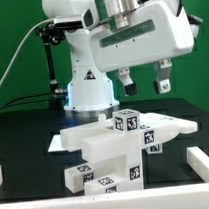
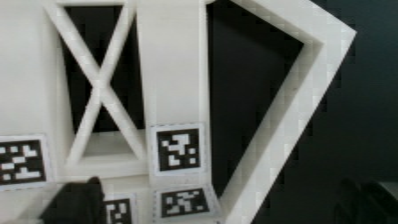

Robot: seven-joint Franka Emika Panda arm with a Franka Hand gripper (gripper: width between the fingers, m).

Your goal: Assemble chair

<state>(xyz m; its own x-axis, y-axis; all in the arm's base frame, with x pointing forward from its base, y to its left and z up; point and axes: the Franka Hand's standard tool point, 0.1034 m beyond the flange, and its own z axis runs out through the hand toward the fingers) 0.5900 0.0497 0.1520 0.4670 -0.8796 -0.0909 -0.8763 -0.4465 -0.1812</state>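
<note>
Right, gripper [image 1: 144, 86] wide open, holding nothing, above the chair [image 1: 120, 147] parts (joined together, I'd judge); a careless descent could knock into them.

The chair [image 1: 115, 150], a cluster of matte white blocky parts bearing black-and-white marker tags, is seen low in the exterior frame's centre. An X-braced panel [image 2: 98, 75] is shown in the wrist view.
</note>
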